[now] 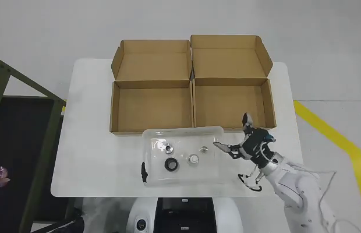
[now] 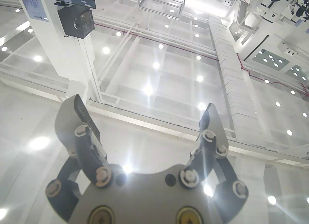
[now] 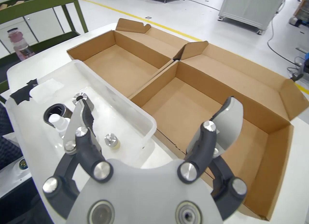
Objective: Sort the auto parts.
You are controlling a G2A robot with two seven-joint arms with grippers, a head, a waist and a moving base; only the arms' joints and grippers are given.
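Parts — a black ring (image 1: 171, 165), perhaps a bearing, and small metal pieces (image 1: 194, 158) — lie in a tray (image 1: 151, 135) at the table's (image 1: 87, 145) near edge, with two open boxes (image 1: 151, 110) just behind. The right gripper (image 3: 156, 104) hangs by the tray's right end, jaws wide and empty; the left gripper (image 2: 143, 102) has its jaws wide too.

Top view, lower centre: parts (image 1: 171, 165) in clear tray (image 1: 212, 170) too small to identify; right wrist view: right gripper's finger (image 3: 79, 118) partly hides white-capped part (image 3: 55, 121).

Dark ring (image 1: 171, 165), metal parts (image 1: 194, 158) — inside clear tray (image 1: 180, 129)
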